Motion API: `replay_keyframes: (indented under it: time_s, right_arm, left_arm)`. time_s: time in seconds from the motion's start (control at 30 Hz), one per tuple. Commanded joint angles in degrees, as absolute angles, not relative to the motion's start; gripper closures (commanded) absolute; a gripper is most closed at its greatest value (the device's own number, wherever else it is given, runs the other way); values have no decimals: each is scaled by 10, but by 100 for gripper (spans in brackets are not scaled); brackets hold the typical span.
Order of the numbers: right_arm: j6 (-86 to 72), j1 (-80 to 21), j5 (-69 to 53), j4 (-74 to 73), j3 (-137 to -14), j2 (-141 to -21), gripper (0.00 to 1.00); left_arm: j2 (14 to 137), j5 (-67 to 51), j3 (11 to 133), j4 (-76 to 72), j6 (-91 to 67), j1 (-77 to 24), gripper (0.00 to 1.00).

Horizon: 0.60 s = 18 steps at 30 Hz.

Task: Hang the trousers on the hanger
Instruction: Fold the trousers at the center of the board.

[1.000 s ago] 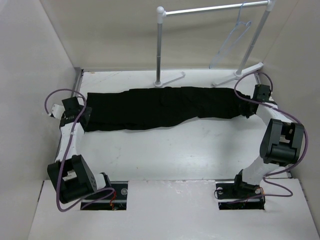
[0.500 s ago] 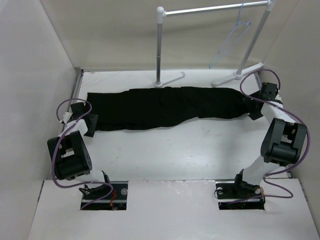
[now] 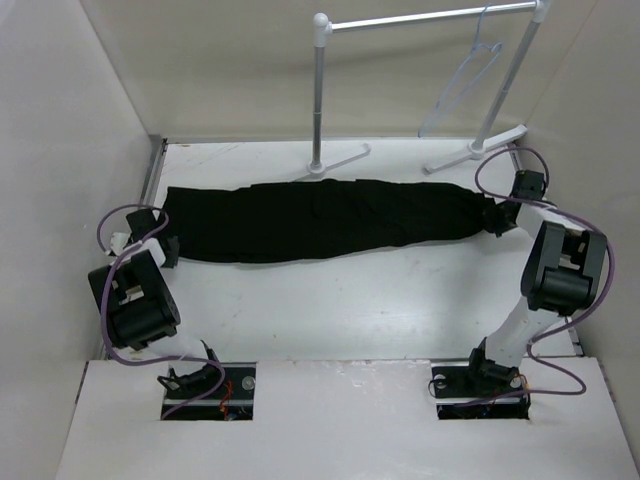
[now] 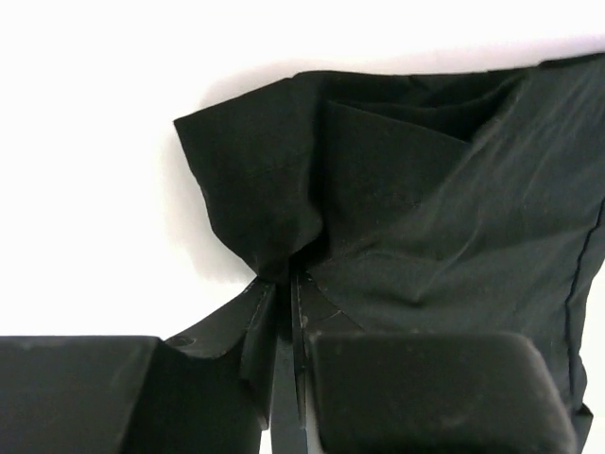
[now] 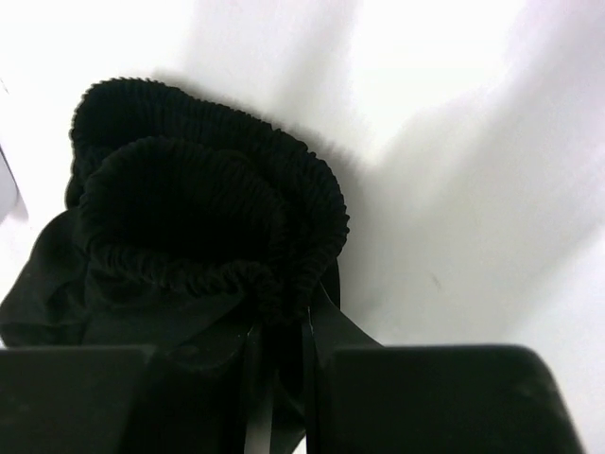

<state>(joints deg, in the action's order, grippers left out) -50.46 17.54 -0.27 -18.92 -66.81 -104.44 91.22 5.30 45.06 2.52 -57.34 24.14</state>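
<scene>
2 grippers hold the trousers (image 3: pixel 320 220) by opposite ends, stretched lengthwise across the desk (image 3: pixel 350 310). Left gripper (image 4: pixel 284 288): fingers pressed together on a corner of the flat end. Right gripper (image 5: pixel 279 322): fingers pinching the ribbed, gathered end. Over the last 1 s the left gripper has come down and closed on the cloth, so lifting looks possible. The hanger (image 3: pixel 465 85) hangs bare on the garment rack (image 3: pixel 320 90), well apart. No container is visible.
</scene>
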Motion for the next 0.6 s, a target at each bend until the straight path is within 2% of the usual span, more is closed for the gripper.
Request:
replay_keyframes:
  time_s: [0.0,0.27,0.37,0.47,0.5,0.57]
  right_arm:
    - [-516,190,40,-178,-626,-976,95]
    - [-528,250,50,-161,-491,-840,98]
    - [-538,254,29,-162,-461,-809,96]
    - [-537,253,18,-156,-440,-802,88]
    - [-535,255,13,-156,-436,-800,82]
    - [-526,256,12,-159,-437,-787,62]
  left_arm:
    - [890,105,463,69,-563,255,93]
    - [848,149,493,127,-506,258,92]
    - [852,174,492,137,-495,224,91]
    - [852,196,488,156,-497,201,83]
    - [846,200,487,163,-500,200,78]
    - [826,203,486,170,-499,200,65]
